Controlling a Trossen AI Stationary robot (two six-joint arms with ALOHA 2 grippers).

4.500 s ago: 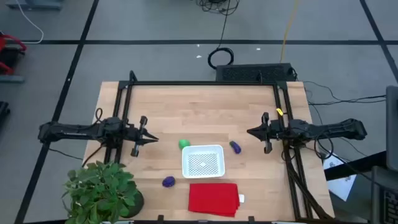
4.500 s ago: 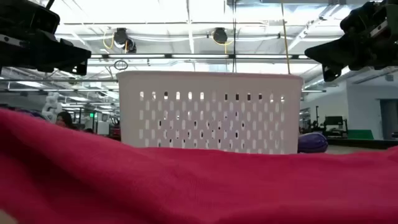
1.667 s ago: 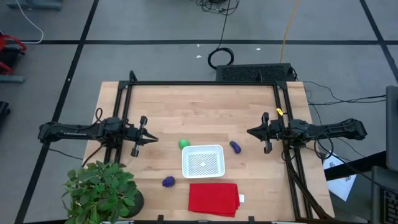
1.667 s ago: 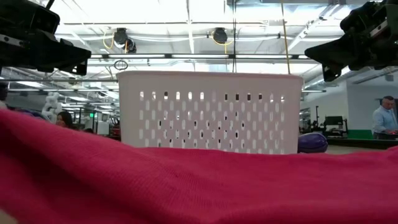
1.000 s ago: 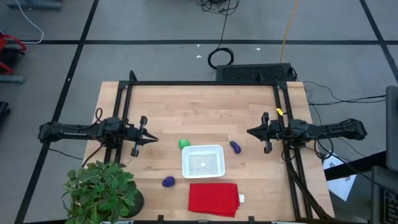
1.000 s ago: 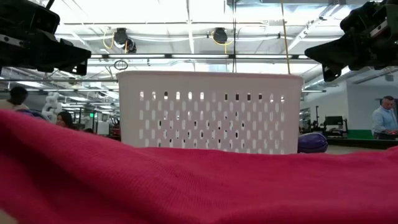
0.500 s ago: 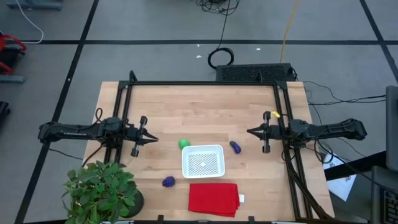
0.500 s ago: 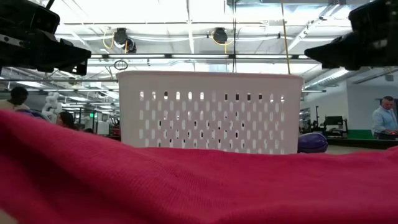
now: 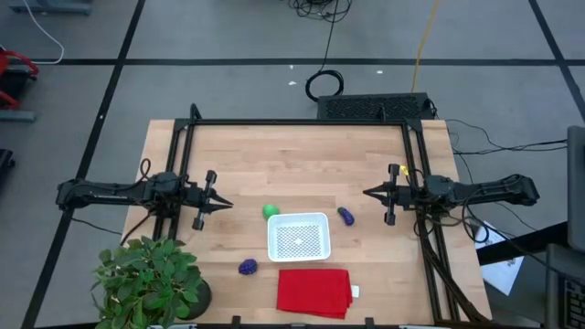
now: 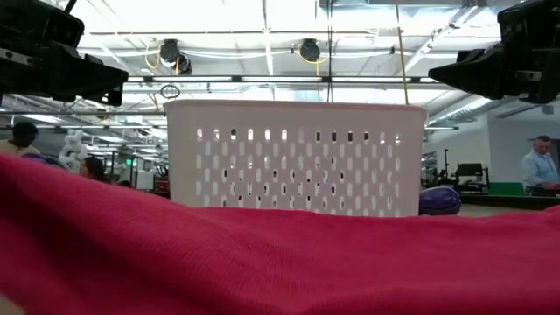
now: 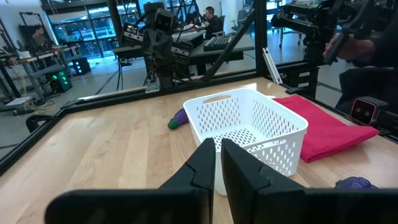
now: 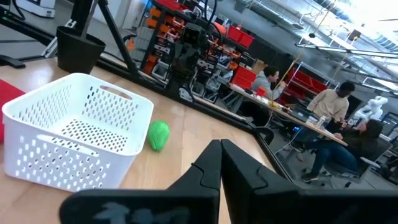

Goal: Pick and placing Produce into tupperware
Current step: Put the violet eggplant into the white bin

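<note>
The white container (image 9: 272, 236) stands on the wooden table's near half, between both arms. The bright green piece (image 9: 271, 211) lies just off its far-left corner, and the elongated purple piece (image 9: 345, 216) just off its right side. The roundish purple piece (image 9: 248, 267) lies near its near-left corner. My left gripper (image 9: 227, 206) hovers shut, left of the green piece and pointing right. My right gripper (image 9: 366, 193) hovers shut, right of the elongated purple piece and pointing left. Neither touches anything.
A folded red cloth (image 9: 313, 291) lies at the near edge in front of the container and fills the low view's foreground. A leafy potted plant (image 9: 151, 279) stands at the near-left corner. Black frame rails (image 9: 292, 122) border the table. People show in the room beyond.
My right gripper has turned in place, still shut. The left arm, the produce and the container have kept still.
</note>
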